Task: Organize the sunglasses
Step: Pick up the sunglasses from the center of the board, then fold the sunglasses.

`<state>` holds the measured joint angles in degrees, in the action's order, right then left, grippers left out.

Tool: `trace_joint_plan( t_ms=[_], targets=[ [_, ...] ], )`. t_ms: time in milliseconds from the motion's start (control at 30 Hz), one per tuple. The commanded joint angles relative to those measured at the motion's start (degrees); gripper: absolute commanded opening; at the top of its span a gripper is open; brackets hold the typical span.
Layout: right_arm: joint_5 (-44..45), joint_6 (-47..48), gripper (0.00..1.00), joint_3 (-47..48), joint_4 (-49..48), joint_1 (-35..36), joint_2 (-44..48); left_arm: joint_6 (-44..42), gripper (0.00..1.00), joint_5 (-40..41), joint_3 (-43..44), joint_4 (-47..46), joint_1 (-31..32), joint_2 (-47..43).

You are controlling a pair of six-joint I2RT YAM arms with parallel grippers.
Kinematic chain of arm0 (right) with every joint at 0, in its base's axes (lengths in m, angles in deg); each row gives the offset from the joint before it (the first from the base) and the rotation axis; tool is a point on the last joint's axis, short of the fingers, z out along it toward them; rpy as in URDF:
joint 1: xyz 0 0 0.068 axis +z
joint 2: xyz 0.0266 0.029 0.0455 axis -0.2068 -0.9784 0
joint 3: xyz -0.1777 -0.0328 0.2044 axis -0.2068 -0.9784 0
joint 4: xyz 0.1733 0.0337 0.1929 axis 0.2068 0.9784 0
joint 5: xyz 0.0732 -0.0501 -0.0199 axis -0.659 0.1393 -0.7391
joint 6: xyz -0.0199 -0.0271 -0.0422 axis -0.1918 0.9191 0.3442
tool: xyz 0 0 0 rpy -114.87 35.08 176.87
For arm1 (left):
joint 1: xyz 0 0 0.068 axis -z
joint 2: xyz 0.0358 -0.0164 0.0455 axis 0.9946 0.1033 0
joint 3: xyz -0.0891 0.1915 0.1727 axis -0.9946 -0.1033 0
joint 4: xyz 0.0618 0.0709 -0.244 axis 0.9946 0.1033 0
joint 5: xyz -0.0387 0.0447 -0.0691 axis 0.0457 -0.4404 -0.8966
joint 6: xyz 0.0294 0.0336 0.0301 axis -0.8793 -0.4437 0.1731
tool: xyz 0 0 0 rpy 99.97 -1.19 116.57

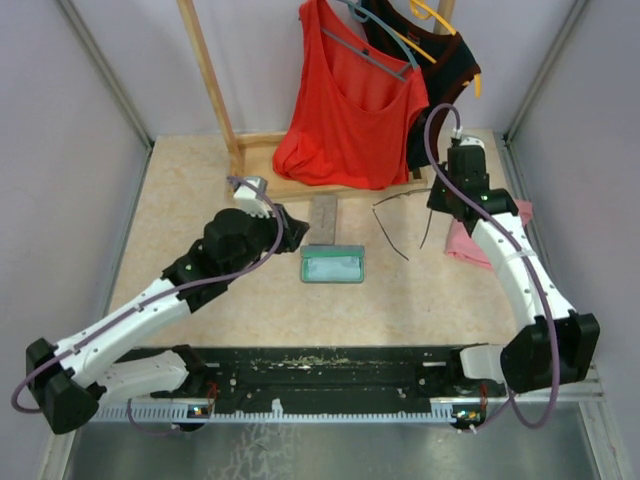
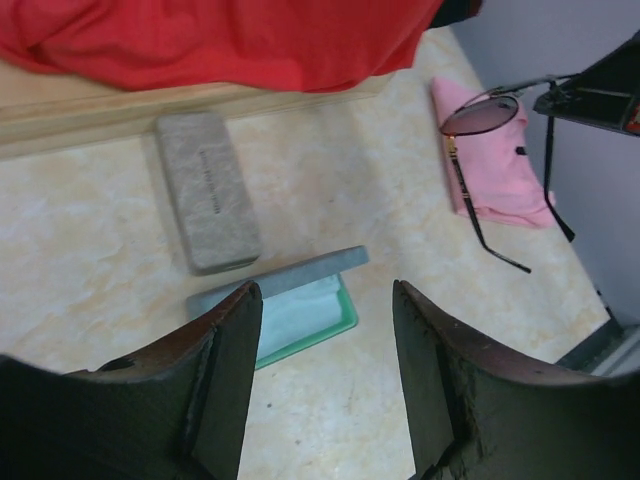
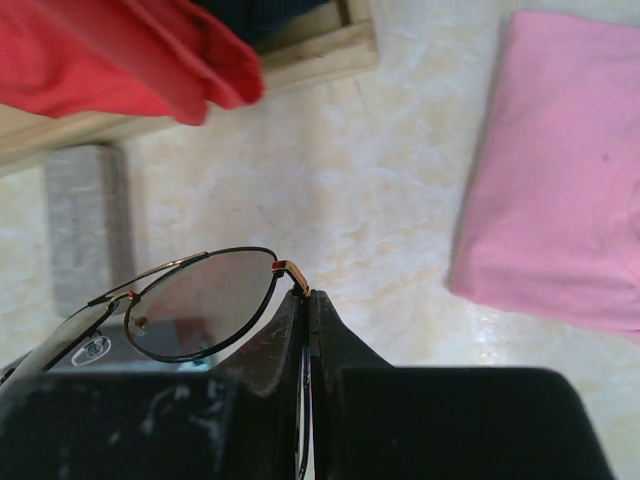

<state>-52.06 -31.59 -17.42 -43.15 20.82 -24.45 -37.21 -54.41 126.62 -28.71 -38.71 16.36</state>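
Item: sunglasses, one pair, arms unfolded. Your right jaws are clenched on the frame corner beside one lens, right of the open case. Your left jaws are parted and holding nothing, just left of that case. Pink cloth: farther right.

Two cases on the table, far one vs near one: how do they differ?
Far case is shut, plain grey; near case lies open, teal inside. Far case runs front to back; near case lies crosswise. Both are grey oblongs flat on the table.
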Motion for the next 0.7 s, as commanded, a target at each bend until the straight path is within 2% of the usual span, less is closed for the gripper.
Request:
trace_joint_plan(
  t_ms=[0,167,367,533,667],
  targets=[
    [5.72,-9.88,0.00,6.84,4.79,6.69,4.15,0.26,0.63,0.95,4.73,-7.75,5.37,6.63],
    [11.12,-13.76,0.00,10.45,8.24,11.55,4.34,-0.66,0.75,10.32,5.50,-18.93,14.53,11.91],
    [14.14,-15.01,0.00,12.45,10.39,12.96,4.79,0.29,0.88,14.22,3.15,-31.89,18.29,15.60],
    [14.14,-15.20,0.00,12.65,10.88,13.26,5.76,-0.44,0.88,19.82,4.26,-34.38,18.36,19.82],
    [14.00,-15.30,0.00,12.14,10.76,13.35,6.73,-2.02,0.87,20.64,5.77,-35.08,18.34,23.15]
  ],
)
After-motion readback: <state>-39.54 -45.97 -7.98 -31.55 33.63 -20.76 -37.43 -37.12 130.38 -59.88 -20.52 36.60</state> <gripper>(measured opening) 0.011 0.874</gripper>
